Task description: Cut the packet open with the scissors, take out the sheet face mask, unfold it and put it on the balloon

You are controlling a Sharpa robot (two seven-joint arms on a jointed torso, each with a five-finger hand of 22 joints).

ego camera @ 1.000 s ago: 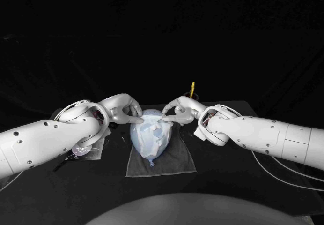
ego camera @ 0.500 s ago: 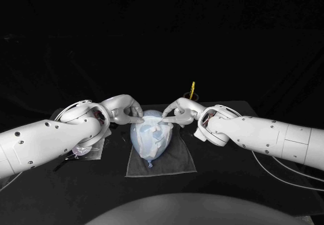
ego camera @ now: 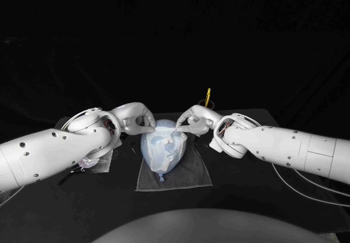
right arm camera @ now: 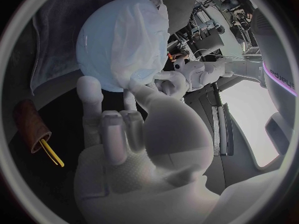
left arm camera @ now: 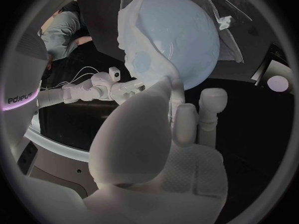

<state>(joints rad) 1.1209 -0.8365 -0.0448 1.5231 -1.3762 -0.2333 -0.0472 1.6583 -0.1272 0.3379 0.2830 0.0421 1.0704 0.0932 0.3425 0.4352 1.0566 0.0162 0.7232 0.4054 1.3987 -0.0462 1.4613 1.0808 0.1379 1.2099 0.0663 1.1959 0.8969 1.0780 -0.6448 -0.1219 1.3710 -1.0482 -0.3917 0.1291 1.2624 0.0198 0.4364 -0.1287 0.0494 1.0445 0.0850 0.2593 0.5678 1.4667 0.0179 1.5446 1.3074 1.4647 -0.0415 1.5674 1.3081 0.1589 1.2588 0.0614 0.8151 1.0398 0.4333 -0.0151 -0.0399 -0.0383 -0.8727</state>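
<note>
balloon (ego camera: pixel 165 161): lying on grey cloth (ego camera: pixel 191 174), mid bench (ego camera: pixel 248 197)
mask (ego camera: pixel 163 137): draped over balloon, far end
L robot hand (ego camera: pixel 135 119): pinching mask edge
R robot hand (ego camera: pixel 194 119): pinching mask edge, opp. side

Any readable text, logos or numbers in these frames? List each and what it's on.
"sharpa": upside down, on the white robot shell in the left wrist view.
Lettering on the shell in the right wrist view, probably the same logo: too bent and small to read.
Sheet face mask and balloon: no print visible.
</note>
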